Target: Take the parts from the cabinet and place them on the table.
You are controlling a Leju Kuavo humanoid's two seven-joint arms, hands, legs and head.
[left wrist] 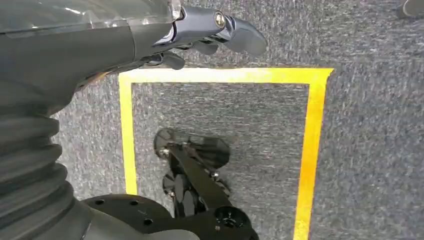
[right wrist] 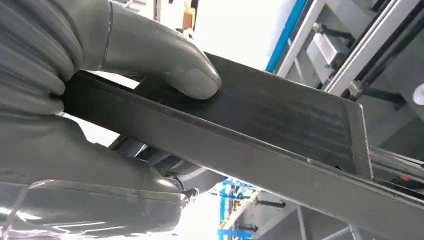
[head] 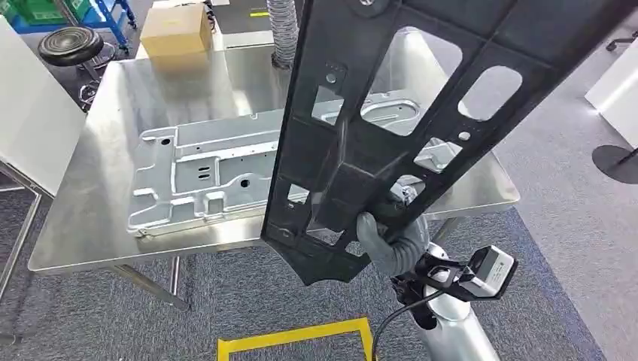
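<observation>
My right hand (head: 380,237) grips the lower edge of a large black plastic frame panel (head: 391,98) with several cut-outs. The panel stands tilted upward over the near right part of the steel table (head: 98,226). In the right wrist view the thumb (right wrist: 170,70) presses on the flat face of the black panel (right wrist: 280,115), and the grey palm wraps under its edge. A silver stamped metal part (head: 203,180) lies flat on the middle of the table, partly hidden behind the panel. My left hand (left wrist: 200,35) hangs over the carpet holding nothing, its fingers loosely extended.
A cardboard box (head: 174,30) sits at the table's far edge beside a grey ribbed hose (head: 282,30). A black stool (head: 71,45) stands at the far left, and a white board (head: 30,113) leans at the left. Yellow tape (head: 293,338) marks a square on the carpet.
</observation>
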